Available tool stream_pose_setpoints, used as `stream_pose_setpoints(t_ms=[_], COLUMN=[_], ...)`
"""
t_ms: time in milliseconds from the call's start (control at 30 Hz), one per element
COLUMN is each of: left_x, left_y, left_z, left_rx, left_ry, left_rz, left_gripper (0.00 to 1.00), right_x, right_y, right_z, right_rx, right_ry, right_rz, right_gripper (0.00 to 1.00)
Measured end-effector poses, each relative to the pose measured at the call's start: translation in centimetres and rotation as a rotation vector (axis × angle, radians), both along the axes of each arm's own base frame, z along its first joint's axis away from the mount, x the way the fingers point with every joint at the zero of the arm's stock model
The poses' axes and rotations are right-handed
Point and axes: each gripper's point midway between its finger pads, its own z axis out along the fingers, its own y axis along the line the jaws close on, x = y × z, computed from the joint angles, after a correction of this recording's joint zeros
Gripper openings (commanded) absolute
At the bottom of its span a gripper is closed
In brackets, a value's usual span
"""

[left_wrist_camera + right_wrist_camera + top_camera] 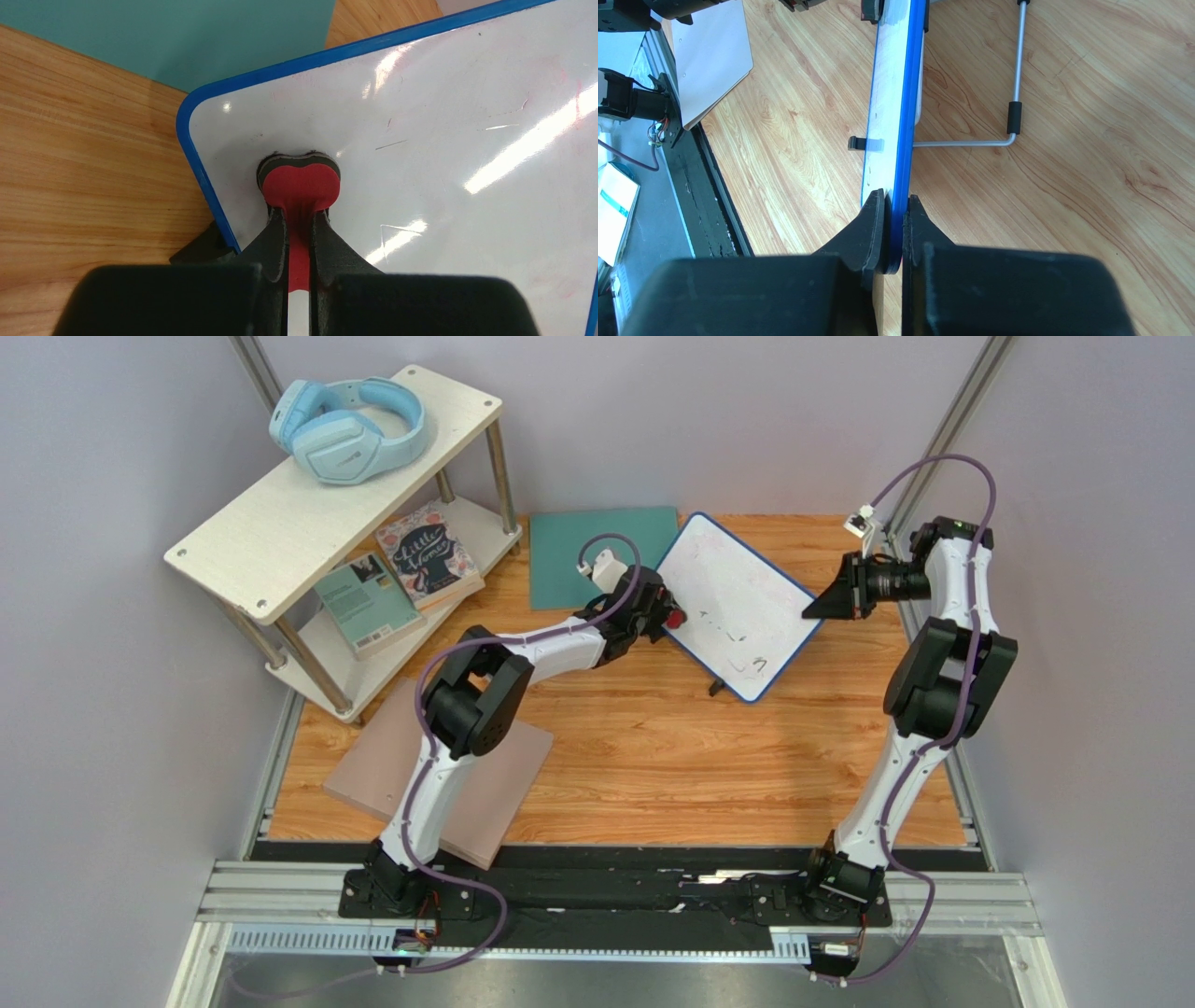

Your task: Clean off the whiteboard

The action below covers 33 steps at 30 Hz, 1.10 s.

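Observation:
The whiteboard (739,595), white with a blue frame, stands tilted on the wooden table, with a few dark marks near its lower edge. My left gripper (668,616) is shut on a red eraser (300,183), whose head rests against the board's surface (435,140) close to its left corner. The left jaws (298,222) pinch the eraser's narrow red stem. My right gripper (817,605) is shut on the board's right edge. In the right wrist view the blue frame (901,105) runs straight up from between the closed jaws of that gripper (896,204).
A teal mat (596,553) lies behind the board. A pinkish-tan board (463,777) lies at the near left under the left arm. A white shelf (281,518) at the back left carries blue headphones (348,427) and books (407,574). The board's wire stand (1014,115) sticks out behind it.

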Motion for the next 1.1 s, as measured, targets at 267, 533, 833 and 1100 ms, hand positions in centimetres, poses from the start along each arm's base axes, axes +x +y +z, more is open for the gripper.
stream_pose_setpoints(t_ms=[267,533,833,1100], left_x=[1.3,0.3,-3.4,-7.4], left_y=[-2.4,-4.7,-8.6,-12.5], left_z=[0.6,1.6,2.5,3.2], left_rx=[0.074,0.112,0.049,0.026], left_ry=[-0.053,-0.118,-0.137,-0.158], left_rz=[-0.094,-0.193,-0.274,-0.367], left_gripper=[0.0,0.0,0.0,0.0], right_x=[-0.1,-0.2,-0.2,0.0], right_y=[-1.0,-1.1,-1.2,-1.2], right_z=[-0.3,-0.3,-0.4,-0.4], right_rx=[-0.014,-0.019,-0.021,-0.024], right_ry=[0.014,0.017,0.02,0.011], right_rz=[-0.023,-0.026,-0.029,-0.028], right_gripper=[0.0,0.0,0.0,0.0])
